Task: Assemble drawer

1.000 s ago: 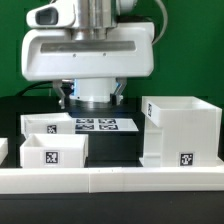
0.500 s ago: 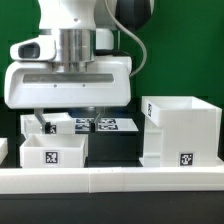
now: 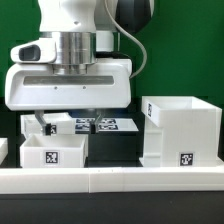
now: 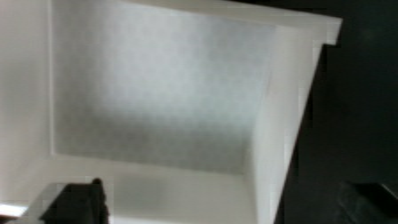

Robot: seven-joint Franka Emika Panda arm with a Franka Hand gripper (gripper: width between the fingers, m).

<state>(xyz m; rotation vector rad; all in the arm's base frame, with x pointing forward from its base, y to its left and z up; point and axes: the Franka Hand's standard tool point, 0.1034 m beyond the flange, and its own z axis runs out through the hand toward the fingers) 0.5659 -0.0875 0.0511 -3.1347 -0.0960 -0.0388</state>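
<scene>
The drawer's large hollow case (image 3: 180, 132) stands on the exterior view's right. Two small white trays sit on the left: a back tray (image 3: 47, 124) and a front tray (image 3: 54, 151), each with a square tag. My gripper (image 3: 64, 118) hangs low over the front tray, open and holding nothing. In the wrist view the front tray's white inside (image 4: 178, 90) fills most of the picture. My gripper (image 4: 222, 205) straddles one side wall (image 4: 290, 120): one finger (image 4: 75, 202) is above the tray, and the other finger (image 4: 365, 202) is outside, over the black table.
The marker board (image 3: 108, 125) lies on the table between the trays and the case. A low white border rail (image 3: 110, 181) runs along the front. The arm's white hand (image 3: 70, 85) hides the table behind the trays.
My gripper has moved toward the exterior view's left and come down over the front tray. It has moved only slightly in the last half second.
</scene>
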